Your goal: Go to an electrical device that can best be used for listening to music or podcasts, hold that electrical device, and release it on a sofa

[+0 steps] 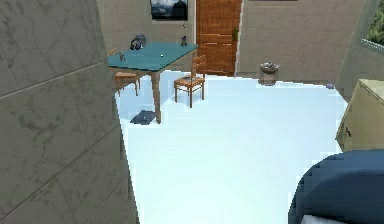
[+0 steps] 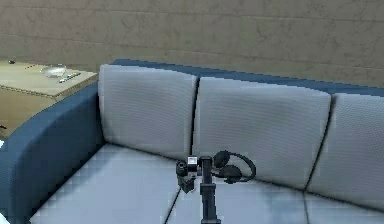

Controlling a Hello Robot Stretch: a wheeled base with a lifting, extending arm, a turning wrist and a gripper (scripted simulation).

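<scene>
In the lower middle of the arm side view, the dark claw point(image 2: 192, 170) stands in front of the blue sofa with grey cushions point(image 2: 150, 110). The black headphones with an arched band point(image 2: 235, 163) are just right of the claw, low against the middle back cushion. I cannot tell if they touch, whether the claw holds them, or how its fingers stand.

A dark square arm point(image 2: 209, 205) ends in one small white square point(image 2: 186, 166) beside a dark gripper point(image 2: 189, 179) with two thin fingers.
</scene>
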